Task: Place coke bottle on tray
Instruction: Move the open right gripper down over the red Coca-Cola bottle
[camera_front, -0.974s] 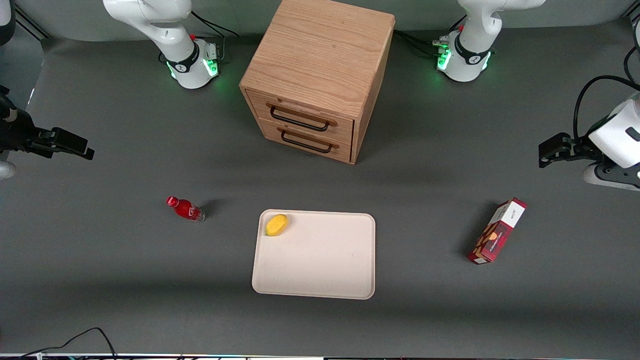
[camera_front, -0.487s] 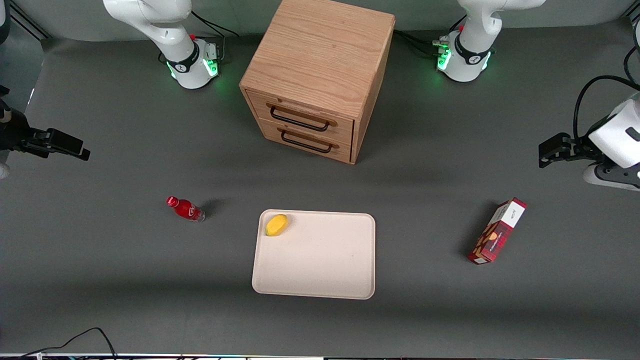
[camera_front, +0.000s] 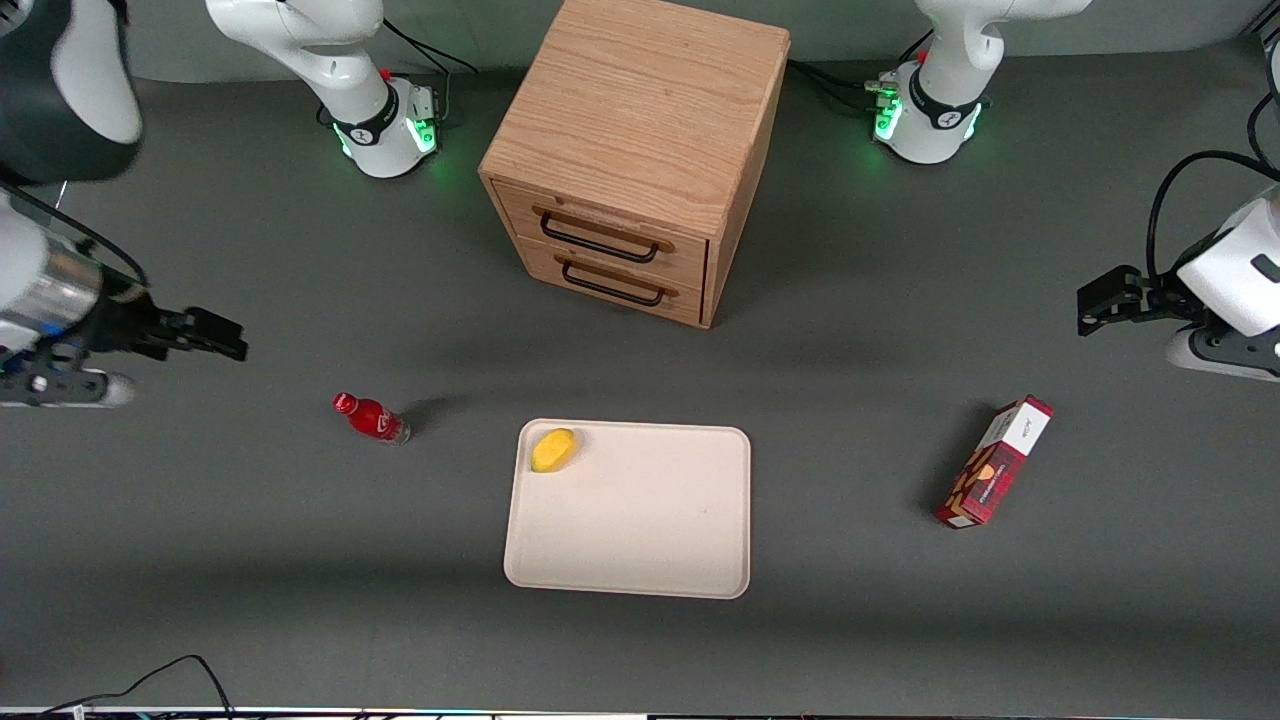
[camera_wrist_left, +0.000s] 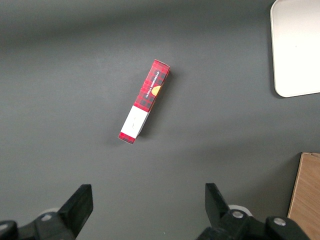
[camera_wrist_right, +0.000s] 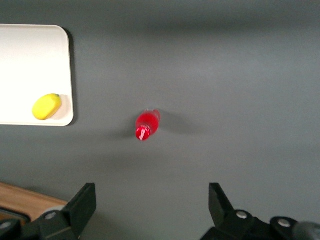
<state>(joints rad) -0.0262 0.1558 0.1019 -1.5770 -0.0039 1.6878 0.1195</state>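
Red plastic, one coke bottle (camera_front: 369, 418) stands on grey matting; one smooth cream tray (camera_front: 640, 560) holds one yellow lemon (camera_front: 553, 449). I see my gripper (camera_front: 215, 335) hovering clear of the bottle, fingers spread wide, gripping nothing.

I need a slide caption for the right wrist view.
Open gripper above the table, coke bottle beside the tray.

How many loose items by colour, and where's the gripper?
Red: 2, small red coke bottle, red plaid carton box
Yellow: 1, yellow lemon-shaped object on the cream-white rectangular tray
Cream-white: 1, the tray
Total: 4
Right arm's gripper above the bottle, jaws open.
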